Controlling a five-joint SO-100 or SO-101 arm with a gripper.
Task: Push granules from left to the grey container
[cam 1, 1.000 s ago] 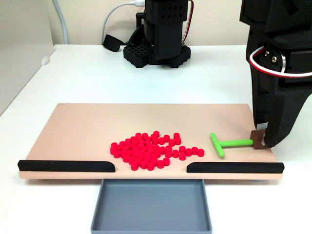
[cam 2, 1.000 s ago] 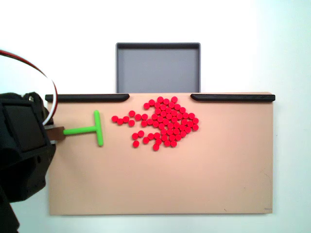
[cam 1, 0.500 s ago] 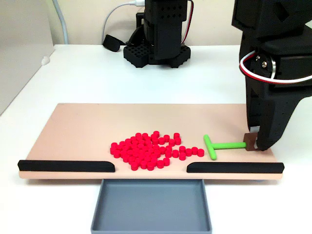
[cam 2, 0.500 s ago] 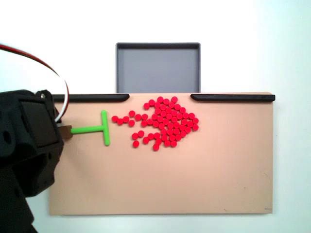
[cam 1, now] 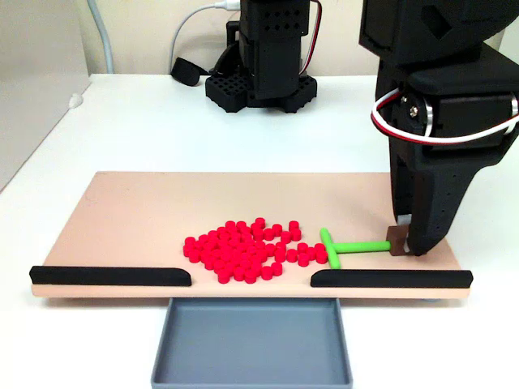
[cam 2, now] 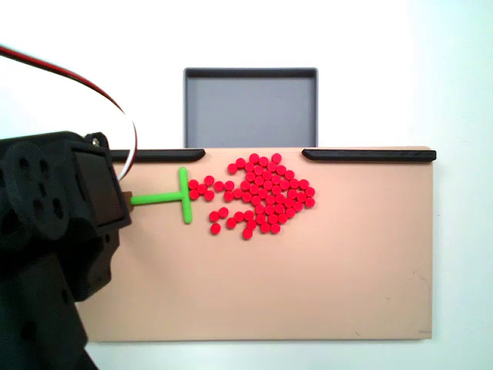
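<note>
The red granules [cam 1: 243,251] lie in a loose cluster on the tan board [cam 1: 138,219], just behind the gap between two black strips. A green T-shaped pusher [cam 1: 350,245] lies flat to their right in that fixed view, and its crossbar touches the nearest pellets. My gripper [cam 1: 404,245] is shut on the brown block at the pusher's stem end. The grey container [cam 1: 251,344] sits empty below the board's front edge. From above, the granules [cam 2: 258,196], pusher [cam 2: 163,199], gripper [cam 2: 125,200] and container [cam 2: 250,108] show mirrored, with the arm at the left.
Black strips [cam 1: 109,275] [cam 1: 391,278] line the board's front edge on both sides of the gap over the container. A second black arm base [cam 1: 263,81] and a cable stand at the back of the white table. The far half of the board [cam 2: 308,285] is bare.
My gripper has slid the pusher along the board toward the granules, from well apart to its crossbar reaching the cluster's nearest pellets. The bulk of the cluster has not shifted.
</note>
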